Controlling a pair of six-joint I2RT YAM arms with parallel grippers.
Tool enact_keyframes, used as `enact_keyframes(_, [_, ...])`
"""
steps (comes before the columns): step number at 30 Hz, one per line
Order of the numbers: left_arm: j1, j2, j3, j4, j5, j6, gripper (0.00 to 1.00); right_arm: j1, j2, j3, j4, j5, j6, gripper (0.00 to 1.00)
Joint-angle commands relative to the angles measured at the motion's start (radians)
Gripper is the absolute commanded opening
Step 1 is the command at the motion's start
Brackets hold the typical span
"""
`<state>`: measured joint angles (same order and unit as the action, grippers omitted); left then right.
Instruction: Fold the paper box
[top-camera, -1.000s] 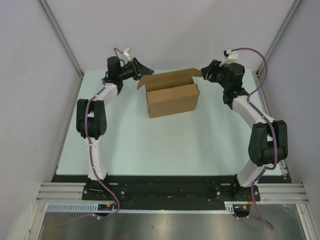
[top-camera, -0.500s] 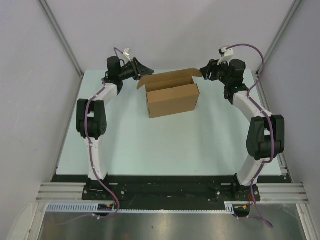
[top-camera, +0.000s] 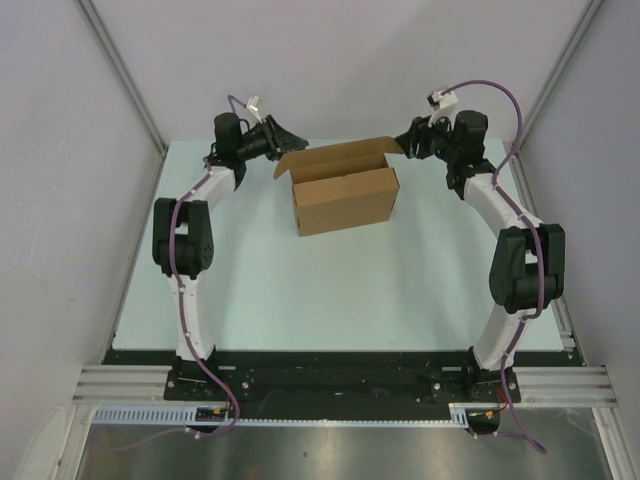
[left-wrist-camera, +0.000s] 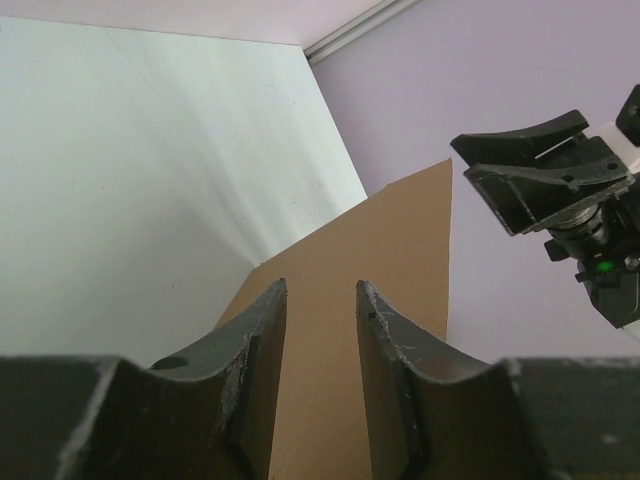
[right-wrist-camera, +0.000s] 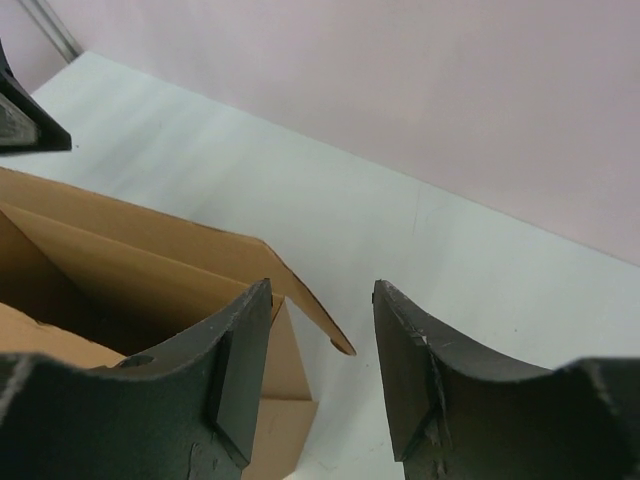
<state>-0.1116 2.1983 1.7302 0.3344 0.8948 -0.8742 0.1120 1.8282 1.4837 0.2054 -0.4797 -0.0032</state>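
Observation:
The paper box (top-camera: 345, 203) stands upright at the back middle of the table, brown cardboard, its top open with flaps spread. My left gripper (top-camera: 287, 140) hovers at the left side flap (top-camera: 291, 160). In the left wrist view its fingers (left-wrist-camera: 320, 286) stand open over the flat face of the long back flap (left-wrist-camera: 390, 240), with nothing pinched. My right gripper (top-camera: 405, 144) is at the box's right top corner. The right wrist view has it (right-wrist-camera: 323, 285) open, the pointed tip of the right flap (right-wrist-camera: 305, 305) low in the gap and touching neither pad.
The pale green table (top-camera: 300, 290) is bounded by grey walls on the left, back and right, with metal corner posts (top-camera: 120, 70). The box sits close to the back wall. Both arm bases stand on the black rail (top-camera: 330, 375) at the near edge.
My right gripper has moved back and left toward the box's right flap, and its jaws have narrowed slightly. The left arm and the box have not moved.

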Motion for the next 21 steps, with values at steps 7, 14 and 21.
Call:
enact_keyframes(7, [0.001, -0.037, 0.016, 0.029, 0.030, -0.003, 0.39, 0.015, 0.031, 0.055, -0.061, -0.022, -0.073, 0.50])
enact_keyframes(14, [0.001, -0.037, 0.014, 0.025, 0.032, 0.000, 0.39, 0.015, 0.065, 0.069, -0.061, -0.046, -0.061, 0.46])
enact_keyframes(21, [0.001, -0.035, 0.015, 0.025, 0.030, 0.003, 0.39, 0.012, 0.075, 0.078, -0.054, -0.042, -0.051, 0.42])
